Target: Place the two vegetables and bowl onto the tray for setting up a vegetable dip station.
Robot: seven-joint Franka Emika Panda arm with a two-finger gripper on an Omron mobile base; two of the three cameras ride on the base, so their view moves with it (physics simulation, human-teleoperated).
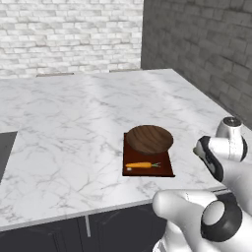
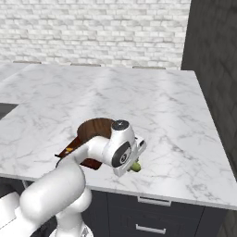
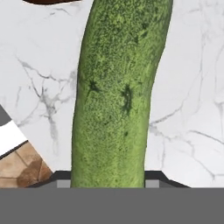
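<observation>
Cucumber (image 3: 118,96): gripper (image 2: 134,163) fingers pinching it near counter's (image 1: 74,128) near edge, for tray (image 1: 147,169) already carrying bowl (image 1: 149,139), carrot (image 1: 141,165).

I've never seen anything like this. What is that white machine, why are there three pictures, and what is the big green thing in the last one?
The white machine is a robot arm with a two-finger gripper, standing at a marble counter in a computer-drawn kitchen. Two pictures come from cameras behind the arm, one on its left and one on its right. The third comes from a camera on the hand itself, so it looks very close. The green thing is a cucumber, held between the fingers above the counter. On the counter lies a wooden tray, already carrying a brown bowl and a carrot.
</observation>
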